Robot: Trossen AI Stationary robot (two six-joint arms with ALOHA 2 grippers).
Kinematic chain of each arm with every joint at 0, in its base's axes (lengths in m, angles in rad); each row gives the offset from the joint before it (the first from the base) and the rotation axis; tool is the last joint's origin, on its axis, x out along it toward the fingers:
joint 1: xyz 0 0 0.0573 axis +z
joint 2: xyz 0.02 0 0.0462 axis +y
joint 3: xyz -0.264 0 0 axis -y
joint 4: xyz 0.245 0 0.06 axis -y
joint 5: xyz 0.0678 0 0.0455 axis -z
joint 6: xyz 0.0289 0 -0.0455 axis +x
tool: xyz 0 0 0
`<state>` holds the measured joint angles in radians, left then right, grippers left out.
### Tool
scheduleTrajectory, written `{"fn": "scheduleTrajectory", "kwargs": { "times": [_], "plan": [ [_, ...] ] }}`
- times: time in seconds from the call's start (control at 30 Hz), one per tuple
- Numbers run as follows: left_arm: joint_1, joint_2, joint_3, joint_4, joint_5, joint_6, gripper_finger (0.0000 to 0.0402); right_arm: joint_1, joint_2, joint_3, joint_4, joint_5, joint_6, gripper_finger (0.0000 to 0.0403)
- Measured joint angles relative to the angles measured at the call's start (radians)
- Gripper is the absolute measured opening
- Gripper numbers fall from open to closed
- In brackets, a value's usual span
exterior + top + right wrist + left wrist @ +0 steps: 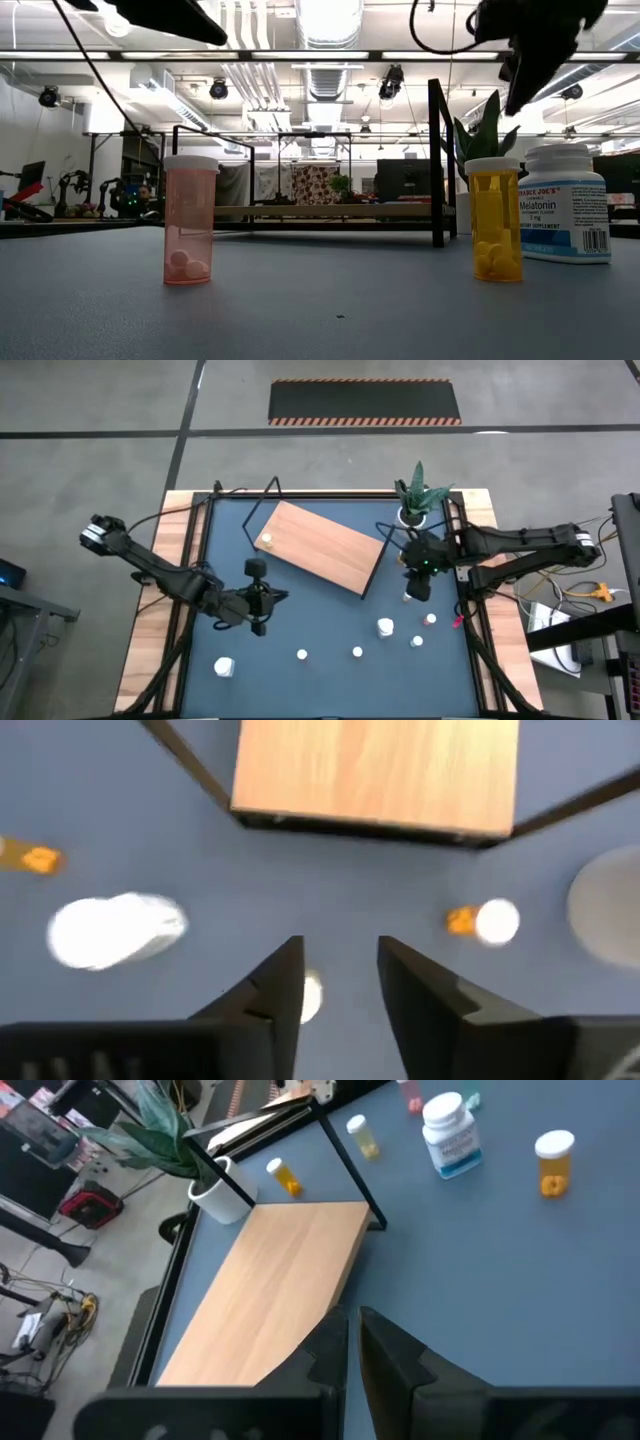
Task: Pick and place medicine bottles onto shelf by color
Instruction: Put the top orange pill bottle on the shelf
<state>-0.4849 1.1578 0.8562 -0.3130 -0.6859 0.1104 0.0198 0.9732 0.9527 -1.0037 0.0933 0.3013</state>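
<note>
Dark blue bench [330,620], grey concrete floor around. Shelf [322,546] lying flat mid-bench, long axis diagonal, one small bottle [266,541] on its left end. Other bottles [385,628] upright, scattered near front. Potted plant [415,500] behind right gripper [414,592], jaws apart, empty. Left gripper [262,598] jaws together.

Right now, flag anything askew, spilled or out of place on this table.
The shelf looks askew: its wooden board lies diagonally to the edges of the table rather than square with them. One small bottle stands near the board's left corner. Nothing looks spilled, and no bottle is clearly tipped over.
</note>
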Motion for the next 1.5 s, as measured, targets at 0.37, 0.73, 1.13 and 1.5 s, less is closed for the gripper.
{"fn": "scheduleTrajectory", "kwargs": {
  "times": [0.37,0.73,1.13,1.5],
  "plan": [
    [-0.003,-0.030,-0.024,0.006,0.000,0.000,0.0010,-0.004,0.011,-0.171,0.273,0.300,-0.043,0.0207],
    [-0.003,-0.031,-0.032,0.004,0.000,0.005,0.0010,-0.071,0.025,-0.174,0.208,0.348,0.435,0.0208],
    [-0.003,-0.032,-0.044,0.002,0.000,0.007,0.0010,-0.079,0.145,-0.206,0.155,0.399,0.689,0.0208],
    [-0.003,-0.035,-0.048,-0.012,0.000,0.003,0.0010,-0.079,0.256,-0.206,0.162,0.476,0.711,0.0208]
  ]
}}
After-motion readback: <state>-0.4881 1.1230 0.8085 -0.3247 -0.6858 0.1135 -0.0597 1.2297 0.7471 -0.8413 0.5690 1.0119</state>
